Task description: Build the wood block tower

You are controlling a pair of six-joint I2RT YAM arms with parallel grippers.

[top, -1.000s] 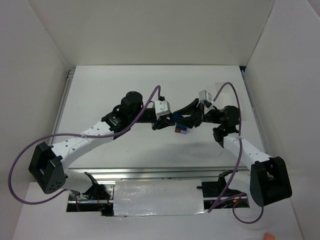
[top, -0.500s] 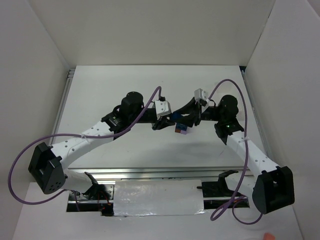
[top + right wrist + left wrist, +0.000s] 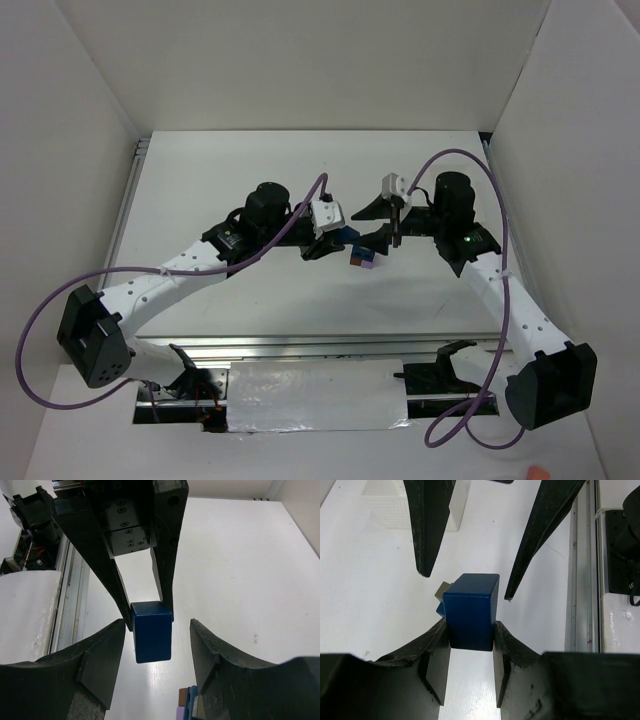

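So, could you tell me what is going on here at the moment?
The two arms are building a wood block tower mid-table. The left gripper is shut on a dark blue block and holds it in the air. The right gripper faces it, open, with a finger on either side of the block but not gripping it. The low stack of small coloured blocks stands just below them, and the blue block is not yet on it.
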